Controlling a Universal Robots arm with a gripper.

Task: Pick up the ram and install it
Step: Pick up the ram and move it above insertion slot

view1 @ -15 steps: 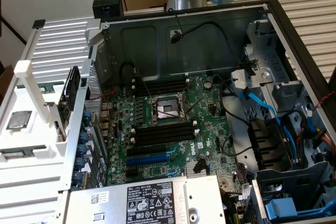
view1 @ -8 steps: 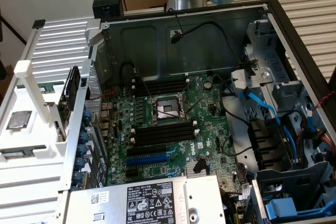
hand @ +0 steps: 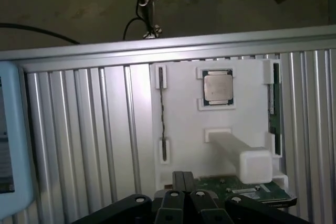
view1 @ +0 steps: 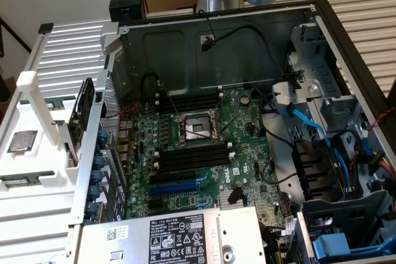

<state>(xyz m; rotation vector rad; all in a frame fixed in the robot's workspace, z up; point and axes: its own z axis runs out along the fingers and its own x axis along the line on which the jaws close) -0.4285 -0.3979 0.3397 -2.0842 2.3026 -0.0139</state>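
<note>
ram (hand: 163, 113): one long, thin, dark stick seen edge-on, standing in a slot of the white plastic holder (hand: 184, 129) between two white end clips, beside one square processor chip (hand: 217, 87) with a dull metal lid; the holder lies on a ribbed aluminium desk (hand: 79, 145). hand (hand: 184, 184): black, fingers closed together on nothing, near the holder's edge, apart from the ram. open steel computer case (view1: 247, 35): one green motherboard (view1: 204, 146), two banks of black memory slots (view1: 189, 157), one blue expansion slot (view1: 176, 187).
</note>
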